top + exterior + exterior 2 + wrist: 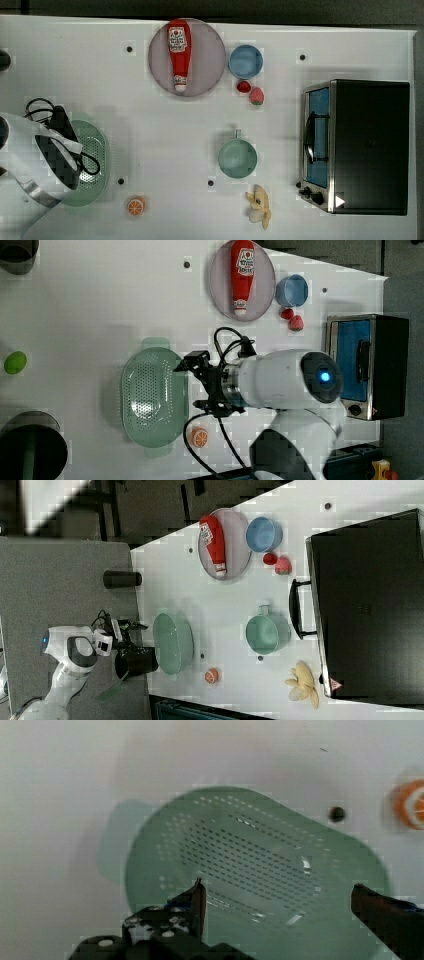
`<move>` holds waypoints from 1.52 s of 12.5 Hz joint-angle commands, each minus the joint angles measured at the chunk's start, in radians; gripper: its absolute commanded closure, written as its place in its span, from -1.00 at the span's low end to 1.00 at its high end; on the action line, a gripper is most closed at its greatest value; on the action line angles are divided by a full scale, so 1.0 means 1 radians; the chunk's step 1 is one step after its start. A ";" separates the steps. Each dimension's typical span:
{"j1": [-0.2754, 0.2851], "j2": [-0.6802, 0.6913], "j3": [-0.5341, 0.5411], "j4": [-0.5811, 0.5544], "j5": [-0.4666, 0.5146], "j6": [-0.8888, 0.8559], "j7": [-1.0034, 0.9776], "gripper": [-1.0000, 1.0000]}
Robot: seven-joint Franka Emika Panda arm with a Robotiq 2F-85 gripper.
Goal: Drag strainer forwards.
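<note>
The strainer (152,397) is a large pale mint-green oval bowl with small holes across its middle, resting on the white table. It lies at the top view's left (97,150), partly under my arm, and also appears in the right view (172,642). My gripper (192,384) hovers over the strainer's rim on the left view's right side. Its jaws are open, with nothing between them. In the wrist view the strainer (260,855) lies just below the open gripper (278,890), with one dark fingertip (199,887) over the perforated floor.
An orange slice (136,205) lies close beside the strainer. A green cup with a handle (237,157) stands mid-table, with a toaster oven (360,145) beyond it and a banana (259,205) nearby. A plate (207,70) holds a ketchup bottle (178,52), next to a blue bowl (245,61).
</note>
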 commanded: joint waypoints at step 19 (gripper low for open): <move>0.295 0.326 -0.307 0.116 -0.095 0.397 0.462 -1.00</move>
